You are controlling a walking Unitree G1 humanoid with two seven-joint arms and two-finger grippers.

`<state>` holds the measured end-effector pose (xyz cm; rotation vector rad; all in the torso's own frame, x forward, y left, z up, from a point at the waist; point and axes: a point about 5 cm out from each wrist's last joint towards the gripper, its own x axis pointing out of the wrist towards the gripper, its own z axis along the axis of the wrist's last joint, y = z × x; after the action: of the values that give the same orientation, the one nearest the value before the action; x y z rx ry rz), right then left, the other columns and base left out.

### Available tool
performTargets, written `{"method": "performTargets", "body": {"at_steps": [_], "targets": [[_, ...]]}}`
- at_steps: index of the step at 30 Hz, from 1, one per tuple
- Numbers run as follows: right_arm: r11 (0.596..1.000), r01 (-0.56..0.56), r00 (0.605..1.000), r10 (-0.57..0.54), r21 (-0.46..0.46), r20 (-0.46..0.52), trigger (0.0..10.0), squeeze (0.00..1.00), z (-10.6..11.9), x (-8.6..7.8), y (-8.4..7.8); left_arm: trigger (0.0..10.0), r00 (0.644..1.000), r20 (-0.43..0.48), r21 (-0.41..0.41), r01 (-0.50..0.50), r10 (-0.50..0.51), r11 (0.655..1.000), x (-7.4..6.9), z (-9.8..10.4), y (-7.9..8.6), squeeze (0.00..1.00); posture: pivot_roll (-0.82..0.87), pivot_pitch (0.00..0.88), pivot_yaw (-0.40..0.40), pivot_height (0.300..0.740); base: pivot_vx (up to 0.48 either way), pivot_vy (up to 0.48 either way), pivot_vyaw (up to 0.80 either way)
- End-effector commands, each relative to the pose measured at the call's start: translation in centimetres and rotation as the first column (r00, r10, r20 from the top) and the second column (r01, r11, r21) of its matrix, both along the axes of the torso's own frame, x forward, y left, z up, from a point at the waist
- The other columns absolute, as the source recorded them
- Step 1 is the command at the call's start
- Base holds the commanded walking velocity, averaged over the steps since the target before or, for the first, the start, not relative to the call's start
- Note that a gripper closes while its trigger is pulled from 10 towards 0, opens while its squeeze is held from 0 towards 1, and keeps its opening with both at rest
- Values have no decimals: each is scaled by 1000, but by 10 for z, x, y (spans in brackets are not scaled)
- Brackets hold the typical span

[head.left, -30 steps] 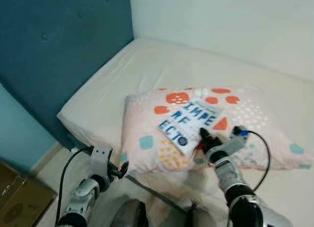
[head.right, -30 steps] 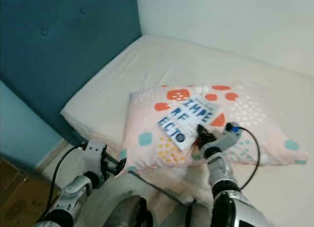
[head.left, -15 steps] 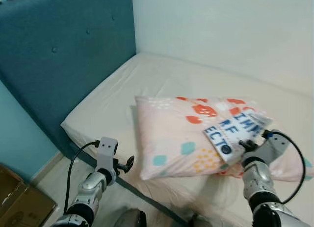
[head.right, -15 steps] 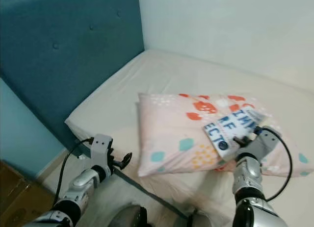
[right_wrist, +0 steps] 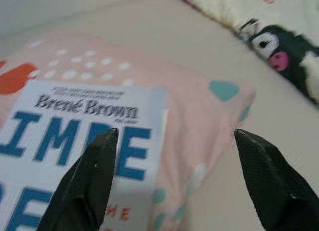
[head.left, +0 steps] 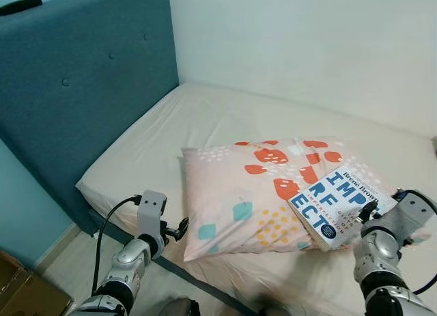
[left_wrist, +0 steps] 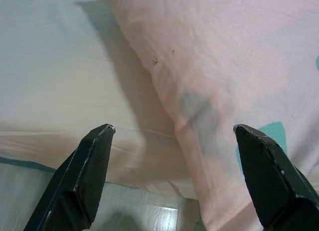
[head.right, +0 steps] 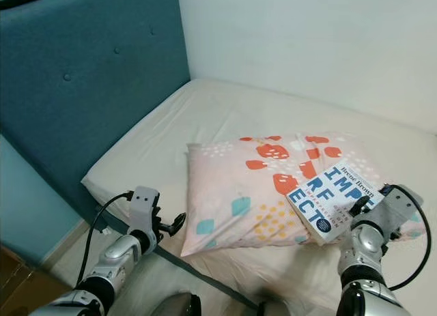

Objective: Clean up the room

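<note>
One book [head.left: 339, 205], white cover with blue block lettering, "Brené Brown" legible in the right wrist view. It lies on the right end of one pillow [head.left: 252, 193], pink with orange, teal and white spots, and sticks out past the pillow's front-right edge. Pillow sits on the bare cream mattress [head.left: 171, 132] of the bed, teal padded headboard [head.left: 75, 84] to the left, white wall behind.

Right gripper [right_wrist: 174, 141] is at the book's right corner, fingers [right_wrist: 84, 181] spread wide, one finger over the cover, nothing pinched. Whether it touches the book I cannot tell. One cream-white cloth item, with red lettering and a dark, white and pink cartoon figure, lies on the mattress beyond the pillow's end.

Left gripper [left_wrist: 174, 136] hovers low at the bed's front edge, near the pillow's left corner, fingers [left_wrist: 82, 176] spread apart, holding nothing.
</note>
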<state>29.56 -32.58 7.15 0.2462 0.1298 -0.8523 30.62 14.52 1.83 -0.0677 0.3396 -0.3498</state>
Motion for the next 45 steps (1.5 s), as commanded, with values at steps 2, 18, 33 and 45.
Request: {"method": "performTargets", "body": {"at_steps": [2, 18, 33, 45], "targets": [[999, -3, 998, 1, -35, -57, 10000, 129, -4, -4, -3, 10000, 1000, -8, -15, -4, 4, 1000, -2, -2, -3, 0, 100, 69, 14, 645, 0, 0, 0], [732, -680, 725, 678, 28, -119, 10000, 0, -14, 39, 94, 10000, 1000, -10, -18, 2, -3, 1000, -5, -5, -2, 0, 103, 90, 17, 645, 0, 0, 0], [663, -738, 674, 715, -125, -186, 10000, 0, 25, 66, 93, 10000, 990, 104, -74, -88, 95, 993, -10, 9, 40, 0, 231, 262, 32, 645, 0, 0, 0], [818, -575, 775, 553, 20, -307, 10000, 0, -4, 41, 57, 10000, 995, 93, -46, -24, 28, 999, -20, 2, 34, 0, 211, 260, 49, 645, 0, 0, 0]]}}
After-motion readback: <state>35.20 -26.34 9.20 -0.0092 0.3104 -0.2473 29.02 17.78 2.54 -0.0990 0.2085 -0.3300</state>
